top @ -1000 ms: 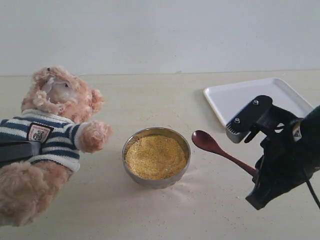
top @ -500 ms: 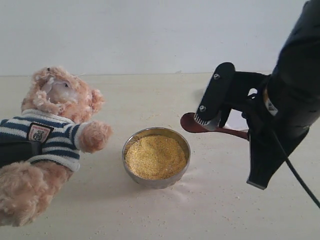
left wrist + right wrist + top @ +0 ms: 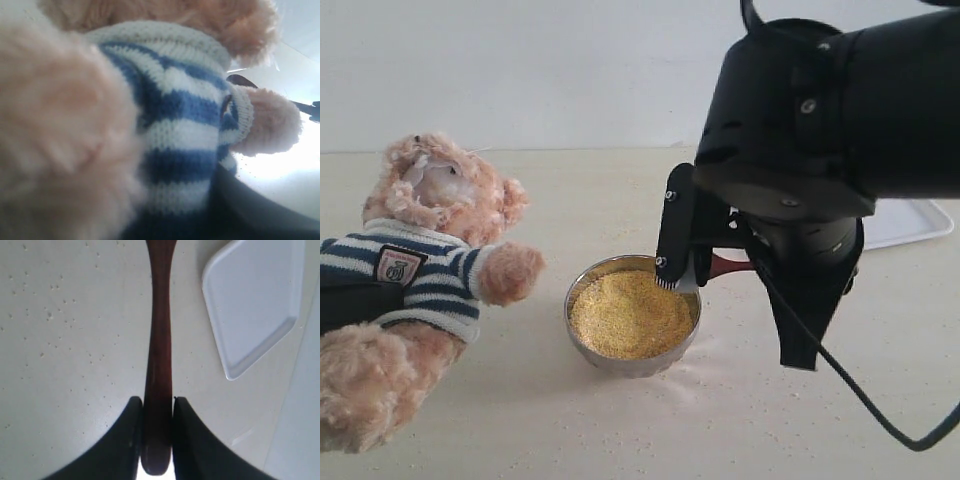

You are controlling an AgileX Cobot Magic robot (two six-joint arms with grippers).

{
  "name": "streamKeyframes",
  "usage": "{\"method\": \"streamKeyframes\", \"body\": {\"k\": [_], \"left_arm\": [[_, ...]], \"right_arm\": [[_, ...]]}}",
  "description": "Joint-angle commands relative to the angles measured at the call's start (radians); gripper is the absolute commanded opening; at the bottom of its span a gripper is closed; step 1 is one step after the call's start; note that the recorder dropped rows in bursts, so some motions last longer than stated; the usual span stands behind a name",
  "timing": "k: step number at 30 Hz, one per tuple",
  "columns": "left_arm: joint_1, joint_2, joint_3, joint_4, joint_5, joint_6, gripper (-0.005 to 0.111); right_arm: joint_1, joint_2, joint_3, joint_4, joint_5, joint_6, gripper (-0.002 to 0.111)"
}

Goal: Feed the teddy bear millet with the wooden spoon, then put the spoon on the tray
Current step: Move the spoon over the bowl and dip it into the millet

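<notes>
1. Exterior view: the right gripper [image 3: 678,278] now hangs high over the table, to the right of the steel bowl [image 3: 578,340]. A second ago it held the wooden spoon [image 3: 730,265] low over the table [image 3: 520,420], between bowl and tray [image 3: 912,226]. The arm has since swung in and fills the right of the picture. Only a short reddish stretch of handle shows. The spoon's bowl is hidden behind a black finger. The heap looks level and undisturbed. The teddy bear [image 3: 430,250] leans at the left, unmoved, with the left gripper [image 3: 355,300] a dark band across its middle. Judged from this, the spoon is still being carried to the bowl and the scoop comes next; the bear is not yet fed.

2. Left wrist view: the bear's striped shirt fills the picture and one paw juts out. A dark finger lies against the shirt. Its partner is out of sight, but this hand is clamped on the bear.

3. Right wrist view: two black fingers [image 3: 131,440] pinch the spoon's thin handle near its end, tight on both sides. The handle runs straight away over a table flecked with stray grains. The tray lies bare to one side, well apart from the spoon.
</notes>
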Motion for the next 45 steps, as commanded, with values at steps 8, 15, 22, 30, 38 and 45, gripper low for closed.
{"method": "streamKeyframes", "body": {"k": [8, 15, 22, 30, 38, 45], "left_arm": [[0.001, -0.007, 0.0, -0.019, 0.016, 0.004, 0.005], [0.001, -0.007, 0.0, -0.019, 0.016, 0.004, 0.005], [0.001, -0.007, 0.0, -0.019, 0.016, 0.004, 0.005], [0.001, -0.007, 0.0, -0.019, 0.016, 0.004, 0.005], [0.001, -0.007, 0.0, -0.019, 0.016, 0.004, 0.005], [0.001, -0.007, 0.0, -0.019, 0.016, 0.004, 0.005]], "right_arm": [[0.069, 0.079, -0.011, -0.164, 0.006, -0.032, 0.0], [0.087, 0.151, -0.055, -0.238, 0.006, -0.028, 0.0], [0.1, 0.199, -0.066, -0.242, 0.006, -0.021, 0.0], [0.111, 0.208, -0.066, -0.238, 0.004, 0.006, 0.0], [0.111, 0.255, -0.064, -0.2, 0.006, 0.017, 0.0], [0.119, 0.236, -0.064, -0.084, -0.034, 0.076, 0.0]]}}
